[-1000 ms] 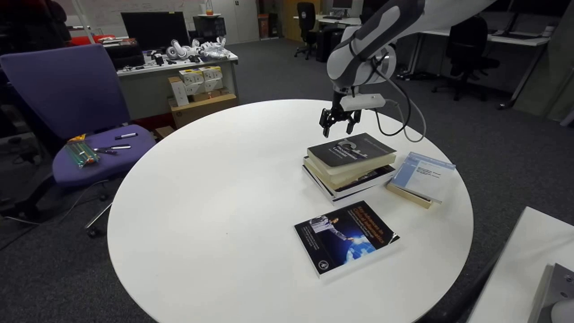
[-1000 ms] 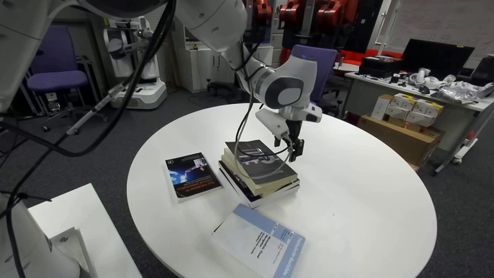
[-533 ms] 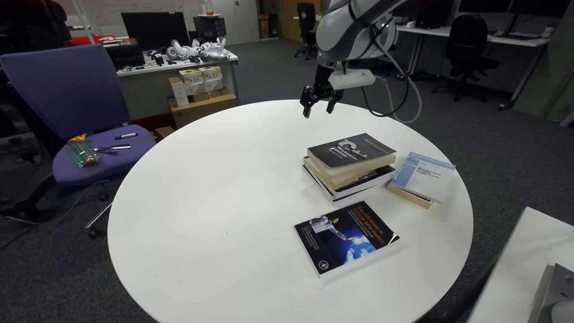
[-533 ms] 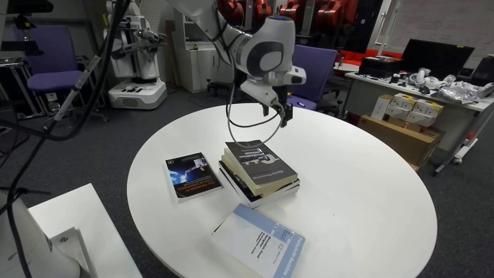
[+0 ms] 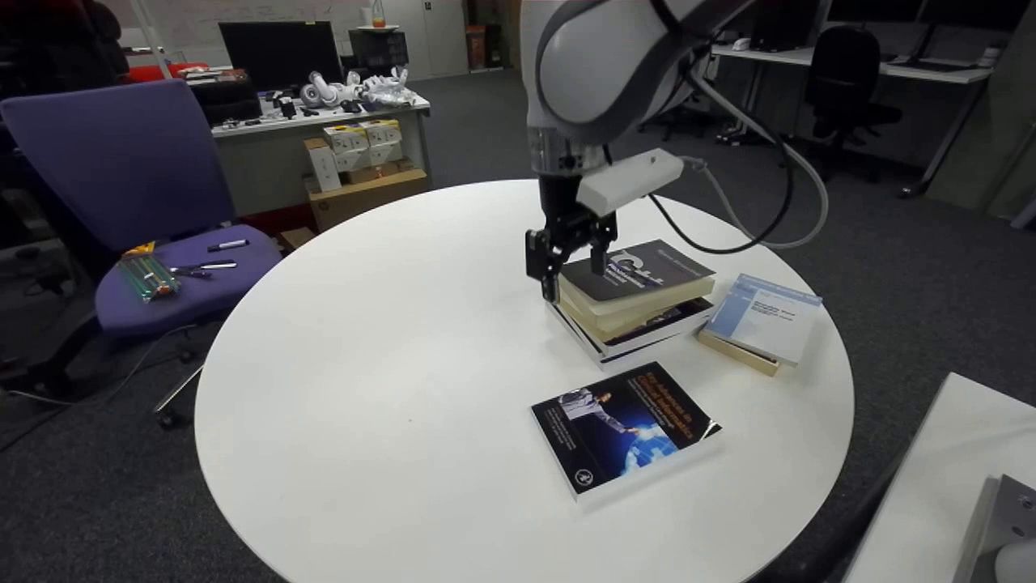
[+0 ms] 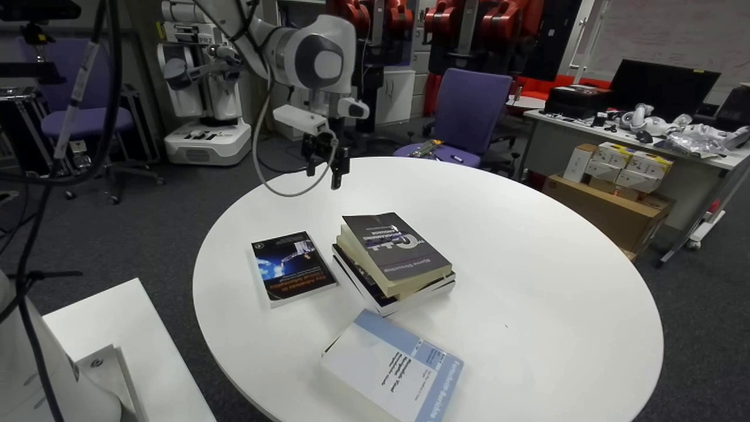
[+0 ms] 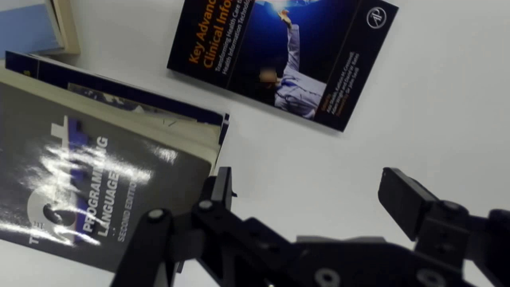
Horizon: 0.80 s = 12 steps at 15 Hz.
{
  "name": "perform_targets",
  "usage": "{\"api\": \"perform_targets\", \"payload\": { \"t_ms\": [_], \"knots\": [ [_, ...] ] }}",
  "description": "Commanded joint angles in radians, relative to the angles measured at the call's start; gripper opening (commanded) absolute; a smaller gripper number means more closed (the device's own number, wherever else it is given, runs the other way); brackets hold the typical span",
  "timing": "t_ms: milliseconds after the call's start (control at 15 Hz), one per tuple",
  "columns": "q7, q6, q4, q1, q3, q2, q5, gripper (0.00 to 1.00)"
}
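Hovering with the gripper (image 7: 306,183), spread wide at the jaws, near a stack of books (image 6: 395,258) on a round white table (image 5: 364,364). Lying close to that stack: a black book (image 5: 625,427) and a pale blue book (image 6: 394,368).

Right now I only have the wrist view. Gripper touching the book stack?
Observer: No. In an exterior view, the white table shows between the gripper and the book stack.
Operator: What's poking into my top left corner?
Observer: A blue-and-white book. Both exterior views show black print on its cover, out of your frame.
Operator: Anything standing by the table?
Observer: A purple chair, seen in both exterior views.
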Motion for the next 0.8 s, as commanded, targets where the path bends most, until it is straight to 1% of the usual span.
{"api": "perform_targets", "payload": {
  "t_ms": [0, 67, 133, 533, 600, 733],
  "knots": [
    [0.062, 0.005, -0.024, 0.042, -0.008, 0.002, -0.063, 1.0],
    [0.114, 0.012, -0.045, 0.068, -0.006, 0.007, -0.108, 1.0],
    [0.138, 0.017, -0.057, 0.083, -0.006, 0.011, -0.127, 1.0],
    [0.144, 0.018, -0.061, 0.083, -0.019, 0.009, -0.135, 1.0],
    [0.096, 0.022, -0.075, 0.08, -0.011, 0.005, -0.133, 1.0],
    [0.053, 0.045, -0.114, 0.086, -0.011, -0.008, -0.18, 1.0]
  ]
}}
